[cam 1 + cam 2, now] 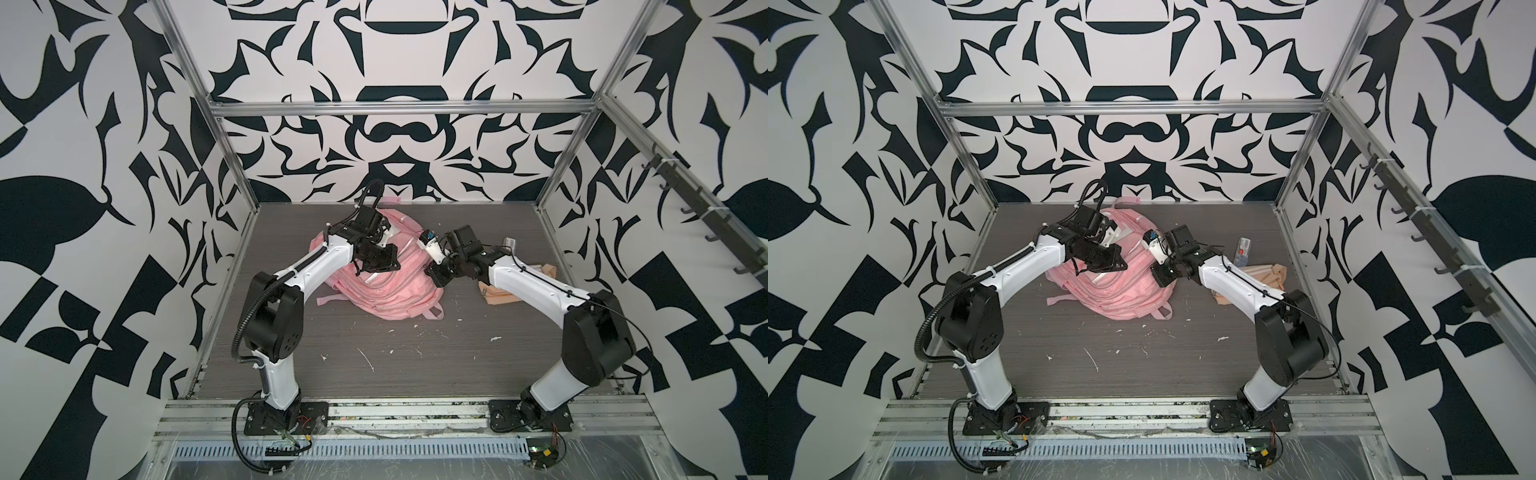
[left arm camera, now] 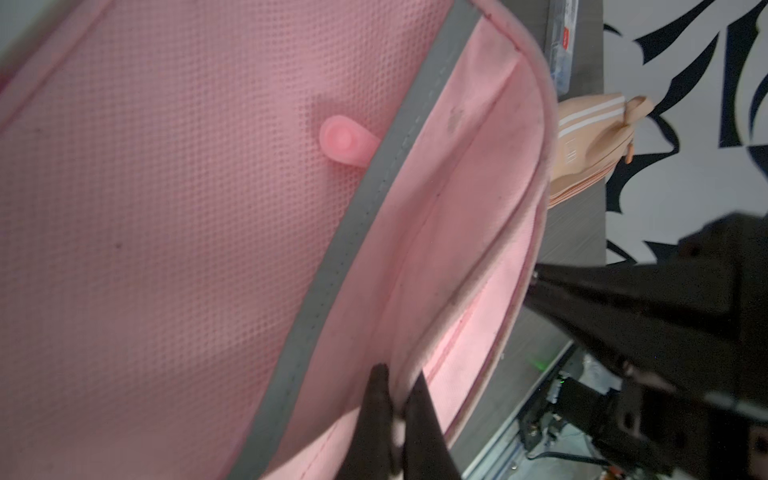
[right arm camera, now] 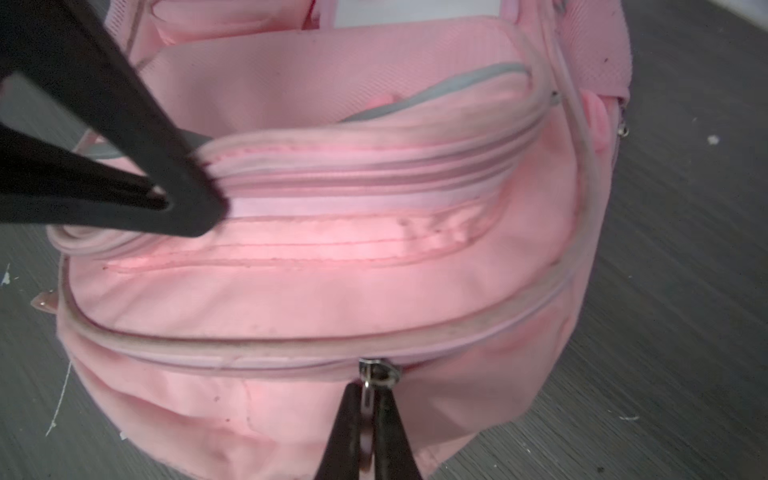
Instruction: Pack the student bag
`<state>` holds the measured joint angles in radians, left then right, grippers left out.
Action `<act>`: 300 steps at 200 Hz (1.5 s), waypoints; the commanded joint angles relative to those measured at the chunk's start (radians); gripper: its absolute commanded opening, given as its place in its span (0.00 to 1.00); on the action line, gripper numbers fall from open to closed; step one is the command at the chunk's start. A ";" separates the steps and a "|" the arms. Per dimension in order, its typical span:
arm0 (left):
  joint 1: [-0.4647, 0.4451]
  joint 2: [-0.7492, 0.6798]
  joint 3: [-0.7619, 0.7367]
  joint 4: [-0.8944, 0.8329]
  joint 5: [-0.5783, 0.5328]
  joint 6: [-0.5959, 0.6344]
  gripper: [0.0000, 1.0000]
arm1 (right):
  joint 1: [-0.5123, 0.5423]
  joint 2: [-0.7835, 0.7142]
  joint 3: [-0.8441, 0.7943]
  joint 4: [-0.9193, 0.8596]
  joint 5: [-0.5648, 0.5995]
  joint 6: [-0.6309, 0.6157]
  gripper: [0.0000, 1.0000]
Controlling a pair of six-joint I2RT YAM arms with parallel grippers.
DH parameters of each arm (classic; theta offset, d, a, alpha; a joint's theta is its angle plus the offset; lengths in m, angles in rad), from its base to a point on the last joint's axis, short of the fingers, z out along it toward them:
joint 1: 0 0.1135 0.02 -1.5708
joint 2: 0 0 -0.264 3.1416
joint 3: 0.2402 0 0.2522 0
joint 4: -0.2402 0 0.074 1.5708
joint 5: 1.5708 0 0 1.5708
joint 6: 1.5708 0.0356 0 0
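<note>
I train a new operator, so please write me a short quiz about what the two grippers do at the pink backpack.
1. True or false: the right gripper is shut on a metal zip pull of the student bag.
2. What does the left gripper pinch? A) a pen B) a pink fabric edge of the bag C) nothing
3. Which soft thing lies beside the bag, partly under the right arm?
Key: 1 true; 2 B; 3 the beige pouch.

Even light; wrist views perhaps soft.
</note>
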<state>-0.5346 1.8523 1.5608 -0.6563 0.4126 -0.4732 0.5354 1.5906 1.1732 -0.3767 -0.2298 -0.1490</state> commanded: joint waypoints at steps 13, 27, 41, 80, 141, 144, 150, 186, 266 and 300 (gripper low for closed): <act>0.022 0.038 0.180 -0.053 0.066 -0.214 0.00 | 0.130 -0.031 -0.033 -0.024 0.006 -0.044 0.00; 0.023 0.053 0.226 -0.061 0.073 -0.274 0.00 | 0.170 -0.027 -0.026 -0.025 0.021 -0.044 0.00; 0.022 0.072 0.278 -0.083 0.077 -0.318 0.00 | 0.217 -0.024 -0.005 -0.024 0.039 -0.037 0.00; 0.027 0.068 0.278 0.022 0.102 -0.503 0.00 | 0.309 -0.027 -0.009 0.094 0.085 0.073 0.00; 0.030 -0.041 0.044 0.317 0.120 -0.849 0.00 | 0.329 -0.004 -0.070 0.377 0.112 0.302 0.00; 0.029 -0.046 0.039 0.320 0.118 -0.857 0.00 | 0.332 -0.001 -0.070 0.384 0.107 0.307 0.00; 0.028 -0.053 0.036 0.322 0.113 -0.868 0.00 | 0.339 0.006 -0.067 0.400 0.101 0.311 0.00; 0.029 -0.090 0.049 0.276 0.059 -0.886 0.00 | 0.410 0.041 -0.022 0.411 0.094 0.302 0.00; -0.011 -0.041 0.153 0.364 -0.025 -1.042 0.00 | 0.439 0.089 0.009 0.449 0.110 0.338 0.00; -0.009 -0.067 0.089 0.350 -0.034 -1.010 0.00 | 0.438 0.077 0.031 0.450 0.115 0.342 0.03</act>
<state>-0.5255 1.8259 1.6341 -0.4500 0.3672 -1.4391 0.9237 1.6905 1.1568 -0.0036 -0.0032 0.1913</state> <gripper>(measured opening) 0.068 0.079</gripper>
